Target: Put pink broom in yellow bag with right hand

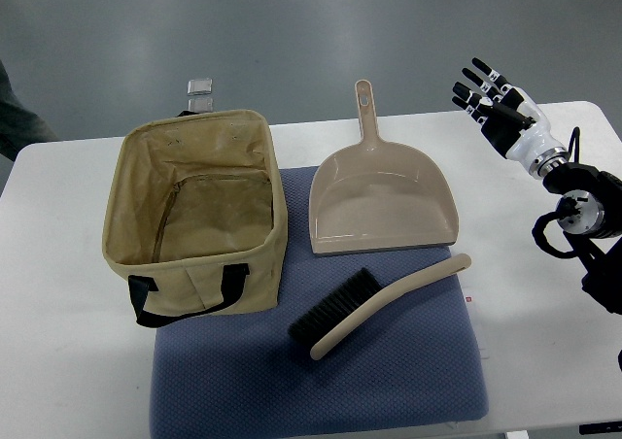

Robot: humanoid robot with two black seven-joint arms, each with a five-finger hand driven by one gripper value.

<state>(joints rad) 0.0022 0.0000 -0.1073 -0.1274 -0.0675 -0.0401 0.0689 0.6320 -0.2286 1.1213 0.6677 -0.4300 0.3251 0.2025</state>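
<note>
- I counted one broom [389, 298], lying flat on the blue mat [321, 381], just in front of one dustpan [381, 201].
- One open bag [194, 220] stood left of it on the tabletop [68, 361].
- My right hand [491, 97] hovered far right, fingers [466, 95] spread, holding nothing.

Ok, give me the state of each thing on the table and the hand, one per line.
yellow bag: upright, open at the top, nothing visible inside
pink broom: lying flat on the blue mat, ungrasped
dustpan: lying flat, handle pointing away, empty
blue mat: spread flat on the table
right hand: open, raised, holding nothing
</note>
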